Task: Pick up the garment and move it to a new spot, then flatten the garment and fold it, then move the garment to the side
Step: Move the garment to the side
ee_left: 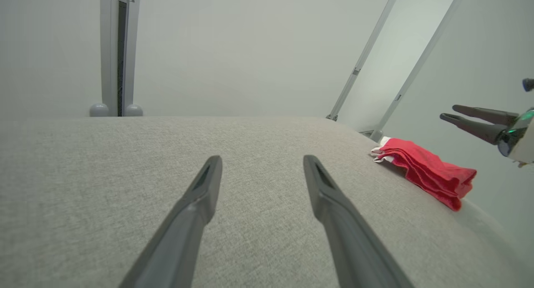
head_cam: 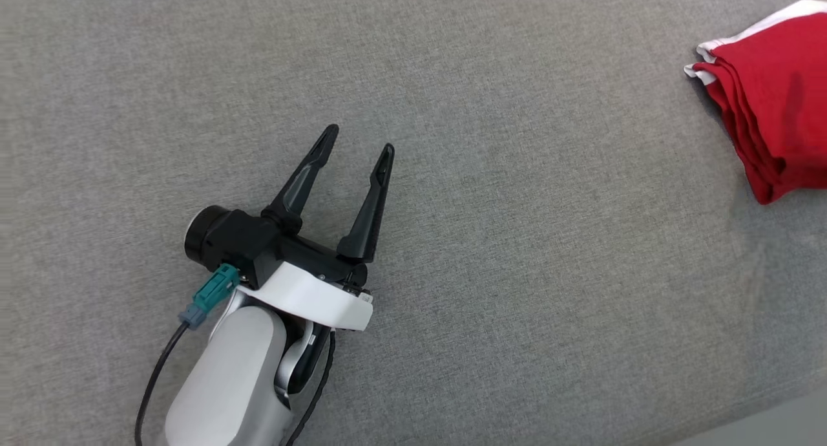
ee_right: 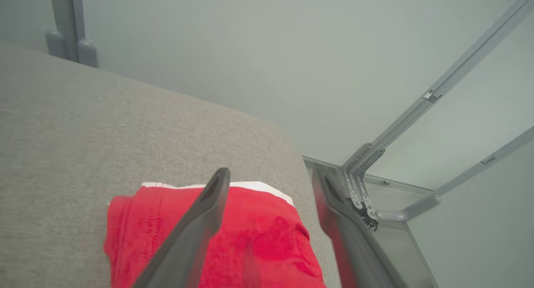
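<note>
The garment (head_cam: 775,97) lies folded into a red bundle with white trim at the far right edge of the grey fabric surface (head_cam: 517,239). My left gripper (head_cam: 360,139) hovers open over bare fabric, well to the left of it, with nothing between its fingers. In the left wrist view the garment (ee_left: 425,171) sits at the right, beyond my open left gripper (ee_left: 262,158), and my right gripper (ee_left: 448,112) hangs above and to the right of it. In the right wrist view my right gripper (ee_right: 272,173) is open just above the garment (ee_right: 267,246), with nothing held.
The grey surface drops off near the garment, with its rounded edge (ee_right: 292,154) close by. Grey metal frame bars (ee_right: 375,154) stand past that edge. A vertical grey post (ee_left: 119,50) rises behind the far side. A pale floor strip (head_cam: 775,420) shows at the lower right.
</note>
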Motion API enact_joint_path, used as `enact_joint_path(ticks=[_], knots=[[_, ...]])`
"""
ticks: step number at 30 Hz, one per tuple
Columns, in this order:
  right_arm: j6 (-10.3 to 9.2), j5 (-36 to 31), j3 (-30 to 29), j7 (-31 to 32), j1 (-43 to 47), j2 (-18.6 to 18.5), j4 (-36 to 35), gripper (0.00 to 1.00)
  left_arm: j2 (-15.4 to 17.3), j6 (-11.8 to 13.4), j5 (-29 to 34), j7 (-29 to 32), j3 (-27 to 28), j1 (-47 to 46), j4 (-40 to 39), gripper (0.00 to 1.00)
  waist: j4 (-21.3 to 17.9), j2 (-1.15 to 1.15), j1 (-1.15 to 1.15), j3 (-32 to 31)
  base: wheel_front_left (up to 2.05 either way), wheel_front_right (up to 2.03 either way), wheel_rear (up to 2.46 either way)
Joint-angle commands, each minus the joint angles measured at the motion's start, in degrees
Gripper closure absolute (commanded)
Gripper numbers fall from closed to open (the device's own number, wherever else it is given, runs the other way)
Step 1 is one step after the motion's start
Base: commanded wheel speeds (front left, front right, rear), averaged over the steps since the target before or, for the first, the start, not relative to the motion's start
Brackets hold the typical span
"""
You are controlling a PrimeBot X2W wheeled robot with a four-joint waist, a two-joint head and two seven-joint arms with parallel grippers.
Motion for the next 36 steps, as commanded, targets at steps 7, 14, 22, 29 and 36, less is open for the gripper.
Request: enact_joint_path(ticks=[7, 14, 22, 29, 36], knots=[[-0.10, -0.2, -5.7, 0.0, 6.9, 5.5, -9.3, 0.00, -0.7, -0.3, -2.4, 0.0, 2.1, 3.5, -0.2, 0.00, 5.8, 0.00, 0.00, -8.9, 0.00, 0.00, 0.00], [-0.10, 0.7, -10.8, 0.0, 15.7, 11.6, -18.0, 0.00, -0.8, 1.3, -6.0, 0.0, 3.2, 8.1, -1.6, 0.00, 10.9, 0.00, 0.00, -15.6, 0.00, 0.00, 0.00], [-0.10, -0.9, -16.0, -0.1, 27.4, 20.3, -25.5, 0.00, -0.9, 1.8, -11.2, 0.0, 5.3, 13.7, -3.0, 0.00, 15.7, 0.00, 0.00, -20.0, 0.00, 0.00, 0.00], [-0.10, -4.3, -19.5, 0.0, 34.3, 26.3, -30.3, 0.00, -0.9, 1.6, -12.1, 0.0, 7.5, 16.2, -2.1, 0.00, 17.3, 0.00, 0.00, -21.3, 0.00, 0.00, 0.00], [-0.09, -6.1, -20.5, 0.0, 37.2, 28.9, -31.5, 0.00, -0.8, 0.7, -11.4, 0.0, 8.0, 17.1, -1.9, 0.00, 18.0, 0.00, 0.00, -21.4, 0.00, 0.00, 0.00]])
